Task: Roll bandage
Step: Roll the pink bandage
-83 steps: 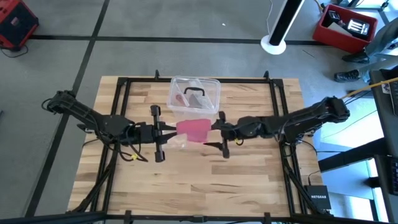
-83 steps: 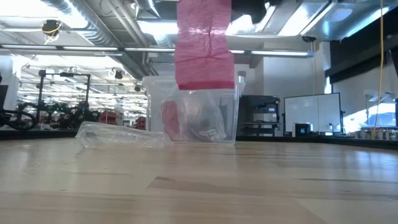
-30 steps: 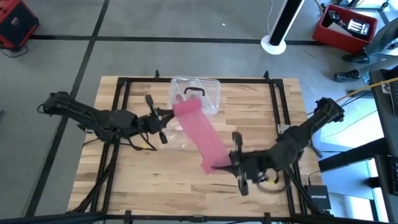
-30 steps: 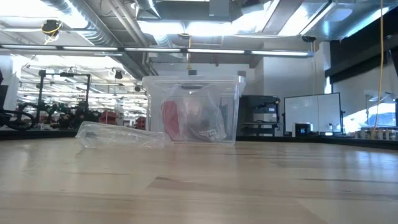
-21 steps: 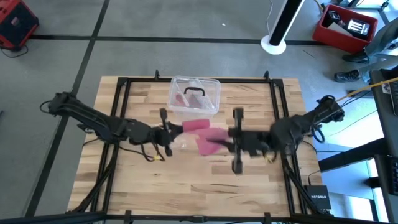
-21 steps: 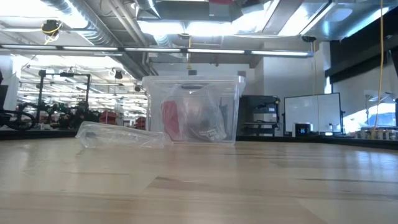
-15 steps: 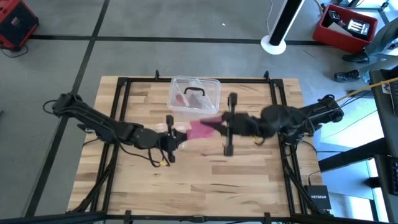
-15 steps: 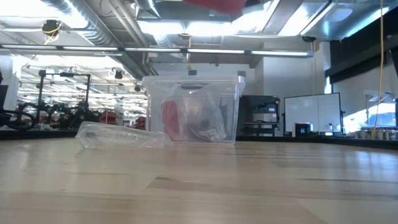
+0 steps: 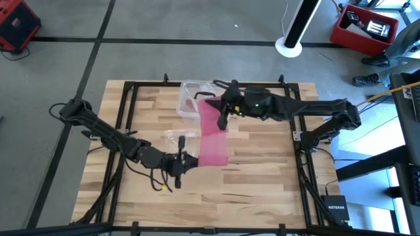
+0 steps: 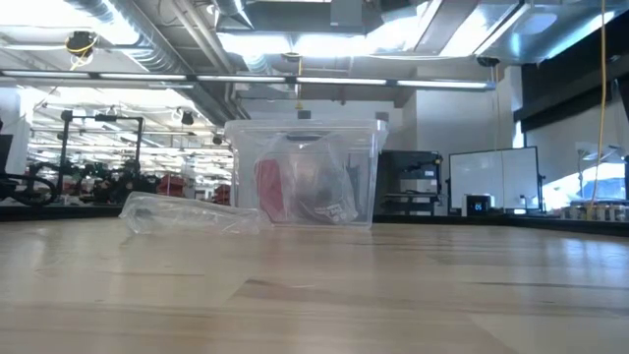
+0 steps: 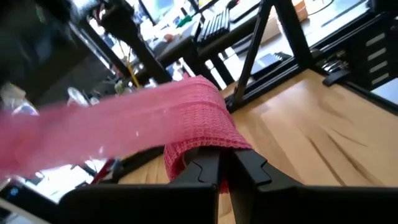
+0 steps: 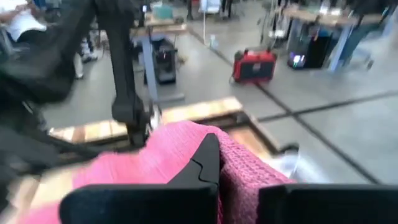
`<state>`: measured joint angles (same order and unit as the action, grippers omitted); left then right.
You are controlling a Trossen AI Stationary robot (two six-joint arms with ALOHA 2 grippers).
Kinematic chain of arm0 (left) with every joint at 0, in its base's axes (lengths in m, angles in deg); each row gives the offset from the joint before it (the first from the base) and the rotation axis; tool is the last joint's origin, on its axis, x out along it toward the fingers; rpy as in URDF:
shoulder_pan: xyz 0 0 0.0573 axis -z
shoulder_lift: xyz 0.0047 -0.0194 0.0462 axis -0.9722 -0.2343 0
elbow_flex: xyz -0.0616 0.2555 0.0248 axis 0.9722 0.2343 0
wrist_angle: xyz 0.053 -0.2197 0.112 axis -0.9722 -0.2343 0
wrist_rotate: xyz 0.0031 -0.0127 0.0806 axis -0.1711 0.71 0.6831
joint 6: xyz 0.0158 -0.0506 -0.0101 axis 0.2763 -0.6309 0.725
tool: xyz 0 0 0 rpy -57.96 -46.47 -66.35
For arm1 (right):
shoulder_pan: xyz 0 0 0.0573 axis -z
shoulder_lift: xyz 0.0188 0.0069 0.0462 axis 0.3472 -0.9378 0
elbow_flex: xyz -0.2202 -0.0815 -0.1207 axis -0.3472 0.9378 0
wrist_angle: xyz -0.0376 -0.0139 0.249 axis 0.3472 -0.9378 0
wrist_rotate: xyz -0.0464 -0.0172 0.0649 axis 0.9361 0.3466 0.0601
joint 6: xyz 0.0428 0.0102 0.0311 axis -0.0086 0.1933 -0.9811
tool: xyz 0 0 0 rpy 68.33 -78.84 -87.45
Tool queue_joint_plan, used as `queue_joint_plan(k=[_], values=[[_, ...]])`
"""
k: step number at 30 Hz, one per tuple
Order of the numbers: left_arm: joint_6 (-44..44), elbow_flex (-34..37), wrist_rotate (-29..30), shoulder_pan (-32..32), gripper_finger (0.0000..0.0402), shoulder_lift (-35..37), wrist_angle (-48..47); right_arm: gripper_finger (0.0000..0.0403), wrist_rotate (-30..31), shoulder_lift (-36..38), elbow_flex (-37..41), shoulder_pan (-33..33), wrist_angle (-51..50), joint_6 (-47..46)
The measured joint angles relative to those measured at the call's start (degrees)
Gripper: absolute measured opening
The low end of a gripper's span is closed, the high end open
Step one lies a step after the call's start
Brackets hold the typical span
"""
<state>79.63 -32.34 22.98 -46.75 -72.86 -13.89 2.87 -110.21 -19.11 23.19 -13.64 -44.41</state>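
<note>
Bandage (image 9: 212, 136) stretched taut above the table (image 9: 262, 177), strung between both grippers; held up, clear of the wood. Left gripper (image 9: 186, 161) well above the table's middle, fingers (image 11: 198, 169) clamped on the strip's near end; crumpled clear wrapper (image 9: 174, 140) lying just beside; right gripper (image 9: 216, 113) raised over the clear plastic box (image 9: 191, 98) at the far edge, pinched shut on the other end.

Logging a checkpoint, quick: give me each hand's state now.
Left hand: shut on the bandage, near end.
Right hand: shut on the bandage, far end by the box.
</note>
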Motion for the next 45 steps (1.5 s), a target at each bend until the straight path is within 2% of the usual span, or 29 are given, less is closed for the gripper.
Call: queue_joint_plan(k=[9, 14, 17, 19, 26, 29, 32, 37, 45], values=[[3.8, -1.1, 2.8, 2.4, 0.0002, 2.2, 5.1, 0.0008, -8.0, -0.5, 19.8, 1.5, 14.0, -8.6], [9.4, -1.7, 7.5, 1.4, 0.0002, 3.5, 5.3, 0.0010, -19.2, -0.5, 25.2, 1.6, 17.1, -15.0], [8.0, -1.7, 7.6, -0.7, 0.0002, 3.5, 5.2, 0.0018, -21.2, -0.5, 26.0, 1.7, 16.5, -16.7], [6.0, -1.6, 7.7, -2.0, 0.0002, 3.4, 4.4, 0.0039, -21.2, -0.5, 26.0, 1.7, 16.5, -17.5], [1.0, -1.6, 7.8, -3.2, 0.0002, 3.2, 0.8, 0.0174, -19.5, -0.1, 25.9, 2.2, 16.3, -15.4], [0.8, -1.6, 7.8, -2.6, 0.0002, 3.2, -0.8, 0.0224, -18.3, 0.0, 24.7, 3.2, 16.4, -19.9], [-1.6, -1.6, 7.7, -2.5, 0.0002, 3.2, -3.8, 0.0258, -21.2, 0.0, 23.5, 4.1, 16.0, -25.0], [-7.5, -1.6, 7.6, -2.5, 0.0002, 3.2, -11.7, 0.0282, -27.1, 0.0, 21.6, 6.2, 15.2, -36.1], [-13.5, -1.6, 7.7, -2.5, 0.0002, 3.2, -21.1, 0.0285, -30.1, 0.0, 21.5, 6.3, 14.2, -42.1]])
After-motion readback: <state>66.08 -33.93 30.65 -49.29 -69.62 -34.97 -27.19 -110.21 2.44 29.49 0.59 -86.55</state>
